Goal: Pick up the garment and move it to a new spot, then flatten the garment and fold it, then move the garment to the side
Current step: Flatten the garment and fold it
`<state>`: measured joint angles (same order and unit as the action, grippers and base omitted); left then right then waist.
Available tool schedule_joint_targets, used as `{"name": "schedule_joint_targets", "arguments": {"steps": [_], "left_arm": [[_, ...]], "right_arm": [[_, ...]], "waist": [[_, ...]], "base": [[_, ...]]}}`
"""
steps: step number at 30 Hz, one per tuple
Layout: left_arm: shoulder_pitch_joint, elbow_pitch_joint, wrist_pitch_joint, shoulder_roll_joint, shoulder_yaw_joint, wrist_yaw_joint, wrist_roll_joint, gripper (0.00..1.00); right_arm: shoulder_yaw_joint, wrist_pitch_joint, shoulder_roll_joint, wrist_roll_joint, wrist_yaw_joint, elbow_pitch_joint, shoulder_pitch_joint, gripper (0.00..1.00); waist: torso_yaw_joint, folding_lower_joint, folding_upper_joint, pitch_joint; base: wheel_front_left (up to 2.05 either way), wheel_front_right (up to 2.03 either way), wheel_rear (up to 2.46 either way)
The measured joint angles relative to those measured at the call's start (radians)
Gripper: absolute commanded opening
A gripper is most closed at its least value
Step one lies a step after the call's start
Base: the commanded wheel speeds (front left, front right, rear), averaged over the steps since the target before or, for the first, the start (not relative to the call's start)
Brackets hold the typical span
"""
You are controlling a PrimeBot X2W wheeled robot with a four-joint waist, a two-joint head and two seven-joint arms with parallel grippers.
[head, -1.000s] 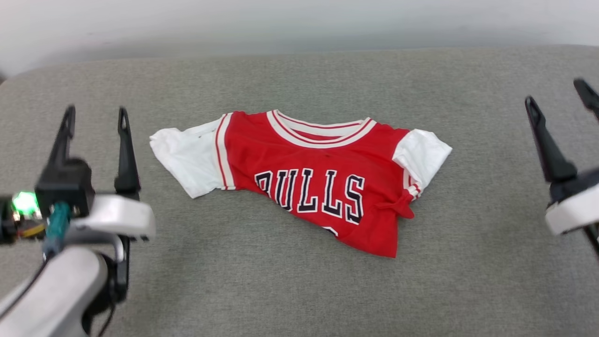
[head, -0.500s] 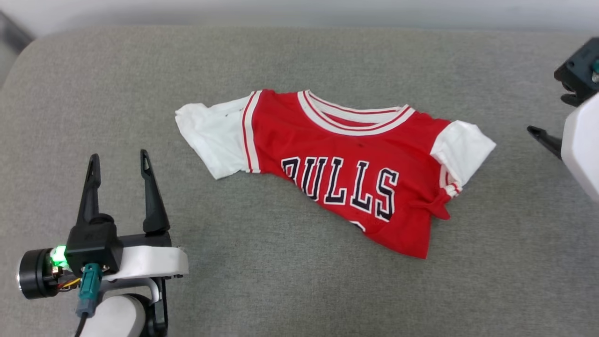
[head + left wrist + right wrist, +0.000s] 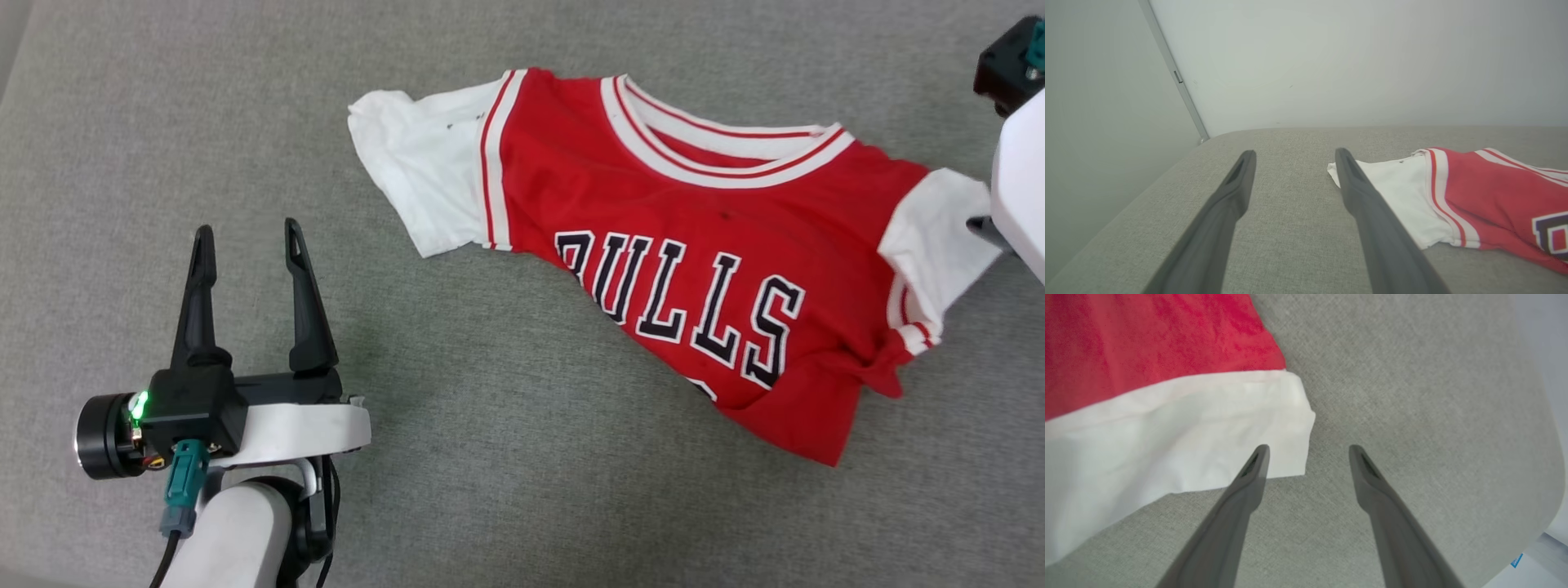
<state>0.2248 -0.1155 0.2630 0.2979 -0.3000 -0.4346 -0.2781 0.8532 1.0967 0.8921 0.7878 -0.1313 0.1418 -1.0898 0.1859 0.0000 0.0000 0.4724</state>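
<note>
Head view shows the red Bulls jersey T-shirt (image 3: pixel 653 204) lying rumpled on the grey upholstered surface (image 3: pixel 490 490). Left end effector (image 3: pixel 247 229) stands wide and empty near one white sleeve (image 3: pixel 424 180). Right end effector (image 3: pixel 1309 448), also wide and empty, hovers at the other sleeve (image 3: pixel 1167 437).

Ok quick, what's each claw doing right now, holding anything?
Left claw: open, holding nothing, apart from the shirt.
Right claw: open, holding nothing, by the shirt's white sleeve.

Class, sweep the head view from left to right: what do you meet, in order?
Left gripper → the garment (white sleeve, red chest, other white sleeve) → right arm's pale casing.
</note>
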Motion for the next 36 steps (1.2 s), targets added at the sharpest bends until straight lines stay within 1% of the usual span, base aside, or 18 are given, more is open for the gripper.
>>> {"name": "schedule_joint_targets", "arguments": {"steps": [6, 9, 10, 11, 14, 17, 21, 24, 29, 33, 36], "left_arm": [[0.007, 0.017, 0.0, -0.062, 0.058, 0.065, 0.049, 1.0], [0.007, 0.023, 0.0, -0.085, 0.087, 0.091, 0.069, 1.0], [0.006, 0.026, 0.0, -0.091, 0.096, 0.098, 0.075, 1.0], [0.005, 0.03, 0.0, -0.095, 0.107, 0.106, 0.082, 1.0], [-0.005, 0.04, 0.0, -0.11, 0.132, 0.126, 0.1, 1.0], [-0.018, 0.046, 0.0, -0.119, 0.154, 0.138, 0.115, 1.0], [-0.049, 0.05, 0.0, -0.131, 0.182, 0.152, 0.131, 1.0], [-0.084, 0.053, 0.0, -0.136, 0.204, 0.16, 0.141, 1.0], [-0.145, 0.052, 0.0, -0.142, 0.235, 0.166, 0.152, 1.0], [-0.18, 0.044, 0.0, -0.146, 0.253, 0.175, 0.157, 1.0], [-0.199, 0.042, 0.0, -0.147, 0.264, 0.185, 0.16, 1.0]], "right_arm": [[0.062, -0.039, 0.02, 0.029, 0.0, 0.042, 0.002, 1.0], [0.089, -0.061, 0.032, 0.042, 0.0, 0.037, -0.002, 1.0], [0.097, -0.073, 0.033, 0.049, 0.0, 0.035, -0.005, 0.04], [0.103, -0.091, 0.033, 0.055, 0.0, 0.037, -0.008, 0.0], [0.117, -0.15, 0.021, 0.072, 0.0, 0.045, -0.014, 0.0], [0.124, -0.234, 0.003, 0.085, 0.0, 0.049, -0.018, 0.0], [0.126, -0.349, 0.02, 0.114, 0.0, 0.012, -0.024, 0.0], [0.14, -0.425, 0.067, 0.124, 0.0, -0.047, -0.01, 0.0], [0.148, -0.541, 0.185, 0.13, 0.0, -0.171, 0.083, 0.0], [0.137, -0.608, 0.277, 0.132, 0.0, -0.233, 0.203, 0.0], [0.143, -0.648, 0.311, 0.133, 0.0, -0.245, 0.32, 0.0]], "waist": [[0.039, 0.0, 0.0, 0.059], [0.045, 0.0, 0.0, 0.07], [0.043, 0.0, 0.0, 0.07], [0.04, 0.0, 0.0, 0.067], [0.031, 0.0, 0.0, 0.05], [0.019, 0.0001, 0.0, 0.023], [0.001, 0.0, 0.0, -0.024], [-0.017, 0.0001, 0.0, -0.064], [-0.054, 0.0, 0.0, -0.127], [-0.088, 0.0, 0.0, -0.161], [-0.111, 0.0, 0.0, -0.179]], "base": [[0.0, 0.0, 0.0], [0.0, 0.0, 0.0], [0.0, 0.0, 0.0], [0.0, 0.0, 0.0], [0.0, 0.0, 0.0], [0.0, 0.0, 0.0], [0.0, 0.0, 0.0], [0.0, 0.0, 0.0], [0.0, 0.0, 0.0], [0.0, 0.0, 0.0], [0.0, 0.0, 0.0]]}}
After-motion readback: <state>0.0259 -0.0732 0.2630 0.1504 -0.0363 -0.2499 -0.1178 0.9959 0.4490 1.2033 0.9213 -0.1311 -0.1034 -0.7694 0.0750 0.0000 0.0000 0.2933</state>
